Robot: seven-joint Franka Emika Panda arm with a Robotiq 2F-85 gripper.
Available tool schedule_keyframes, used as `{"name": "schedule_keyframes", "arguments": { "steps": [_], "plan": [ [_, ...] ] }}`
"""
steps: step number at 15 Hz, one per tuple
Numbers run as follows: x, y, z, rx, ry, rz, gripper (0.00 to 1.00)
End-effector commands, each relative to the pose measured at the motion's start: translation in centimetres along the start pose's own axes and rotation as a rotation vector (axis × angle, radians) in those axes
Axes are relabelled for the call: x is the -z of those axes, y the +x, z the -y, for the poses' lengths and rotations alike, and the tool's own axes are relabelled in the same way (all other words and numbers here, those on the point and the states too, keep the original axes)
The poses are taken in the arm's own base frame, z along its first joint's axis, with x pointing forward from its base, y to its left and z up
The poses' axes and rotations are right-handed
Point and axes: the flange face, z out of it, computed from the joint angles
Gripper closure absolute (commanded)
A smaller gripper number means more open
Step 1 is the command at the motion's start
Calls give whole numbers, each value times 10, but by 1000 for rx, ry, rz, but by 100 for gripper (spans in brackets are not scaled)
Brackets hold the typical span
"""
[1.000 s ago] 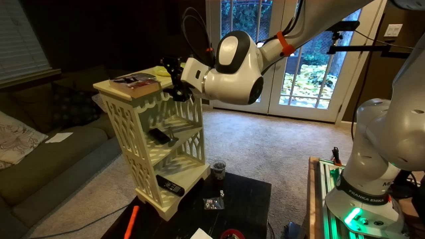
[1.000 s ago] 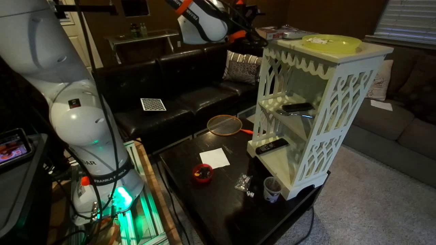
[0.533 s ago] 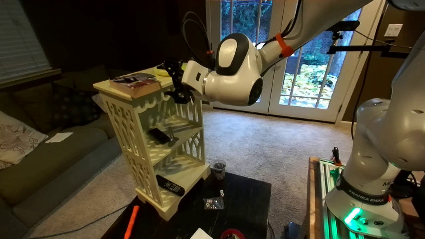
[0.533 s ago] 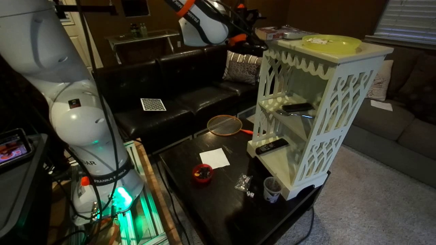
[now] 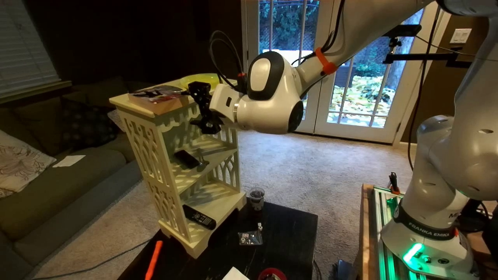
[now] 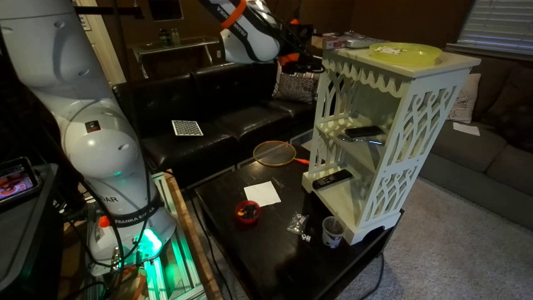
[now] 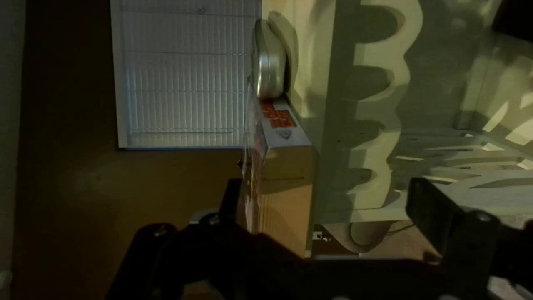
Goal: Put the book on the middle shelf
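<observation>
Bearing "FRANKA EMIKA", the arm [image 5: 369,21] holds parted fingers [image 7: 433,216] near the book [image 5: 157,96].

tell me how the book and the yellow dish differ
The book is a thick rectangular block; the yellow dish is round. The book's top is mottled dark, red and pale; the yellow dish is plain yellow-green and holds small white pieces. Both rest on the rack's top board.

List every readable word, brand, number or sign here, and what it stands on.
"FRANKA EMIKA": black band around the robot's base.
"FRANK", then apparently "MIKA": dark strip on the arm, split by orange strap.
"AR", start unclear: white shoulder link.
"M", rest hidden: same link.
Too blurred or small: red print on the book, remote buttons, lit screen, cup print.
No legible numbers.
</observation>
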Motion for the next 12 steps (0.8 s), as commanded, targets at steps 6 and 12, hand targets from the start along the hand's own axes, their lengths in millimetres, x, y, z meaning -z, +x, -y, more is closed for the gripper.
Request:
{"name": "schedule_keyframes", "arguments": {
  "steps": [6,12],
  "plan": [
    [-14,28,-28,-37,-61,-34,0],
    [-28,41,-22,-39,-66,-39,0]
  ]
}}
